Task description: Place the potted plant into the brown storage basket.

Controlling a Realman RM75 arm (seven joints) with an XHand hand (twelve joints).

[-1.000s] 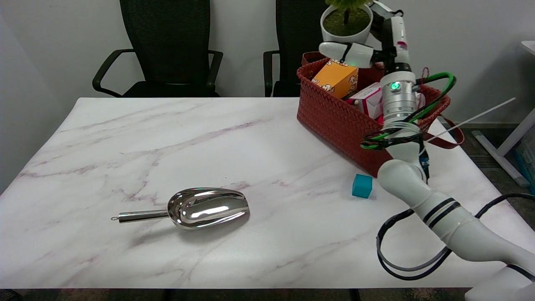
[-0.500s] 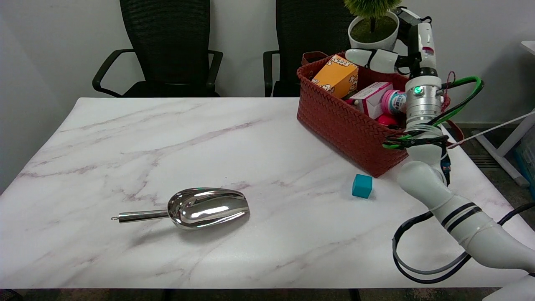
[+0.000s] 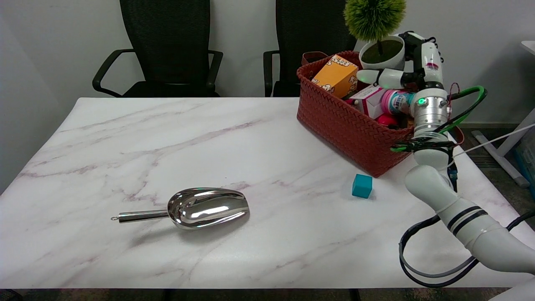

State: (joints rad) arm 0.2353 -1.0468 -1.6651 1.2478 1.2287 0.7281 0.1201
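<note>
White-potted and green-topped, the potted plant (image 3: 381, 42) hung upright in the air over the far right part of the brown storage basket (image 3: 347, 125), at about two o'clock on the table (image 3: 167, 138). The right hand (image 3: 407, 62) was clamped on the pot, fingers wrapped under and behind it. Judging from that, the lift and carry looked done; what remained was lowering the pot among the goods below and letting go.

Woven and red-brown, the basket already held an orange box (image 3: 336, 75) at its ten o'clock end, a white and pink box (image 3: 370, 100) in the middle, a pink bottle (image 3: 397, 102) beside that, and something red (image 3: 386, 120) lower down. Free room for the pot seemed scarce.

Outside the basket, a teal cube (image 3: 362, 186) sat near its six o'clock corner, and a steel scoop (image 3: 200, 207) lay well apart toward eight o'clock
</note>
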